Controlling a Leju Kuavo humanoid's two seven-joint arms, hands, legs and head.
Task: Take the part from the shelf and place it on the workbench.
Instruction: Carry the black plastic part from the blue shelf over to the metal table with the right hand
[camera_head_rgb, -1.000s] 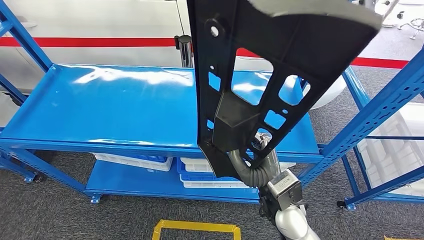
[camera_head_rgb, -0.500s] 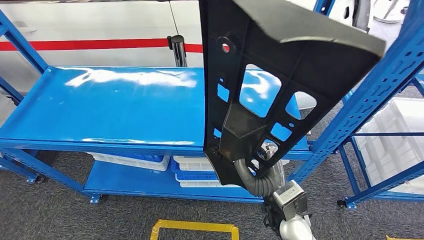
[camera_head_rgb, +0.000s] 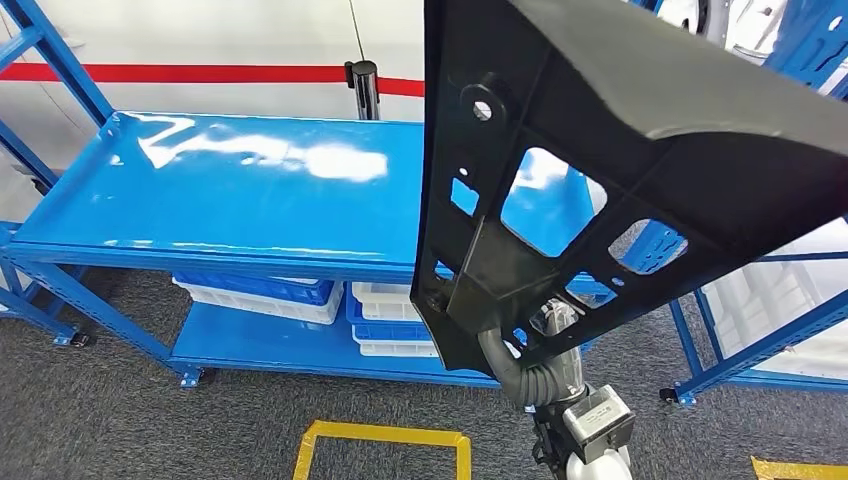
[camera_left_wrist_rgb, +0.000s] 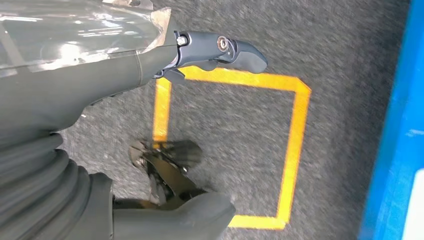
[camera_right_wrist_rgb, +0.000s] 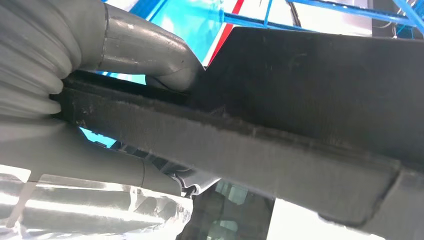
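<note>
Held high in the right hand (camera_right_wrist_rgb: 107, 112): a large black part (camera_head_rgb: 600, 150), perforated with cut-outs, its lower end clamped between thumb and fingers (camera_right_wrist_rgb: 150, 62), seen close in the right wrist view. Clear of the blue shelf (camera_head_rgb: 250, 190) and well above its glossy top tier, now bare. Across the last second, shelf stayed nearly in place in the head view, with the part looming larger and tilting further toward the right: read as the part coming closer, not the rack moving. Pickup judged complete; carry to the desk under way, no desk yet visible. Left hand (camera_left_wrist_rgb: 150, 65) hanging beside the body over grey carpet and a yellow taped square (camera_left_wrist_rgb: 235, 150), holding nothing, fingers (camera_left_wrist_rgb: 225, 50) extended and apart from the thumb. On the shelf's lower tier, stacked blue and white crates (camera_head_rgb: 270, 295), contents hidden from this angle. More pale bins (camera_head_rgb: 790, 300) in the neighbouring rack at right, contents likewise impossible to tell.
</note>
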